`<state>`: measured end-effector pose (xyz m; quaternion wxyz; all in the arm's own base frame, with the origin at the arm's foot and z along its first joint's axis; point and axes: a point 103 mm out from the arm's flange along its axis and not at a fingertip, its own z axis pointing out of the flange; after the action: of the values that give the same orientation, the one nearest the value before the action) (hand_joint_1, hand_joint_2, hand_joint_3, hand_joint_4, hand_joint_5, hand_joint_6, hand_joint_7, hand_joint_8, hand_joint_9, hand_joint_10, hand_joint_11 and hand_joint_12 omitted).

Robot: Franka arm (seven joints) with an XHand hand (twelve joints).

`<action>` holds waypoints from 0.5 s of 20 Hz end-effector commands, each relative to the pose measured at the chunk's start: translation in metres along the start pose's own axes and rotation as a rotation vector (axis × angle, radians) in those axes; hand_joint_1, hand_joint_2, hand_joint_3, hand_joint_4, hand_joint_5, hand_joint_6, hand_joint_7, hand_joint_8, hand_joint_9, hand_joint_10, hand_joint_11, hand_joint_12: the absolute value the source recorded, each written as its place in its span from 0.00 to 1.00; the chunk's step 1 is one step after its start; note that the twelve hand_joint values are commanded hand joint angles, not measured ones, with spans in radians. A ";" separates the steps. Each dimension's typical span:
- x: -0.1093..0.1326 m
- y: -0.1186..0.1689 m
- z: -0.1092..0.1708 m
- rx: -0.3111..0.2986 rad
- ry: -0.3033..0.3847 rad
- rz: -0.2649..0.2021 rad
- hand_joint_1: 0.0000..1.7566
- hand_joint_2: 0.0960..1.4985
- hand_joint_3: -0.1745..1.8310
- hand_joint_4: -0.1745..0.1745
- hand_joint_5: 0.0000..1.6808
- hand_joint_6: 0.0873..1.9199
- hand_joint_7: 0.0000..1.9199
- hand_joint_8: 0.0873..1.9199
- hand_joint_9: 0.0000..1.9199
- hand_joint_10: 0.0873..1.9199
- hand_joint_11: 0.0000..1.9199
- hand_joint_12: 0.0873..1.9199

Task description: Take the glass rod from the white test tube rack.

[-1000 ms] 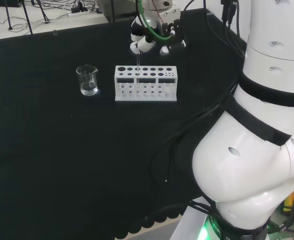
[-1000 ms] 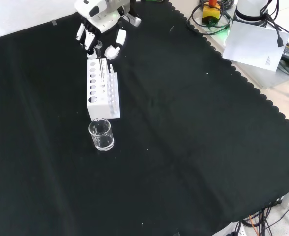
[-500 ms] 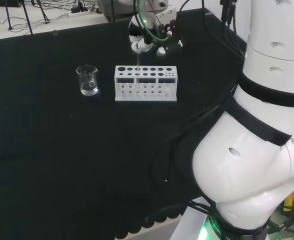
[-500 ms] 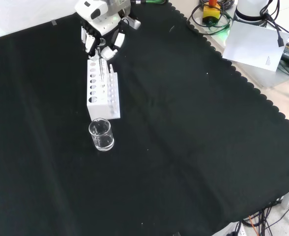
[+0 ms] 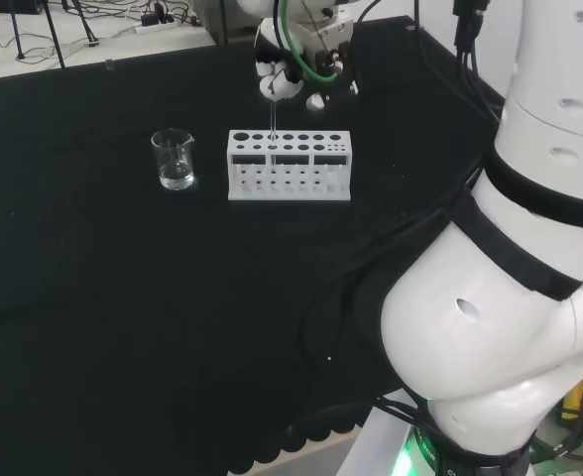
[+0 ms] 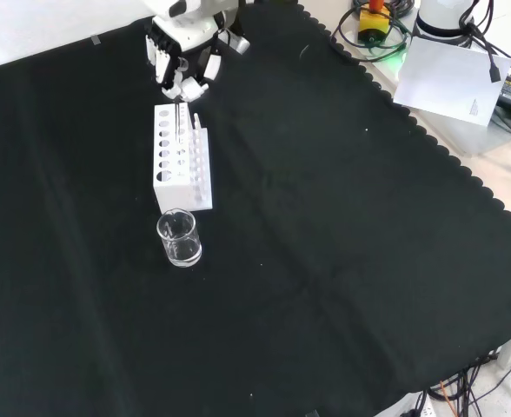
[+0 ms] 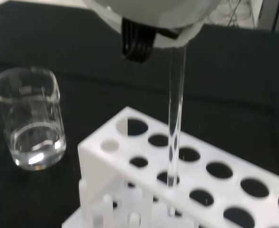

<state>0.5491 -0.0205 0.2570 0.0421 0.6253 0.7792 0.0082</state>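
Pinching the top of the glass rod (image 5: 272,119), my hand (image 5: 284,74) hangs above the white test tube rack (image 5: 290,165), fingers curled round the rod. It stands upright, its lower end still down inside a hole in the rack's front row. Left of the rack in the head view, apart from it, stands a small glass beaker (image 5: 174,159). Bare black worktop (image 5: 123,297) lies open on all sides of the rack.

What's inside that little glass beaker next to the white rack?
The beaker holds a shallow layer of clear liquid at the bottom and nothing else. Its glass wall hides nothing.
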 end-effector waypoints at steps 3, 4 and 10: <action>0.002 -0.014 -0.083 -0.083 -0.018 0.031 0.73 0.35 0.49 0.00 0.75 0.27 0.71 0.50 0.92 0.40 0.80 0.46; 0.003 -0.015 -0.094 -0.084 -0.018 0.030 0.74 0.37 0.47 0.00 0.74 0.25 0.68 0.52 0.92 0.40 0.80 0.47; 0.008 -0.021 -0.134 -0.095 -0.025 0.027 0.71 0.24 0.58 0.00 0.83 0.28 0.85 0.41 0.94 0.37 0.82 0.46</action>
<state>0.5301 -0.0171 0.3460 0.0756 0.6317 0.7706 0.0380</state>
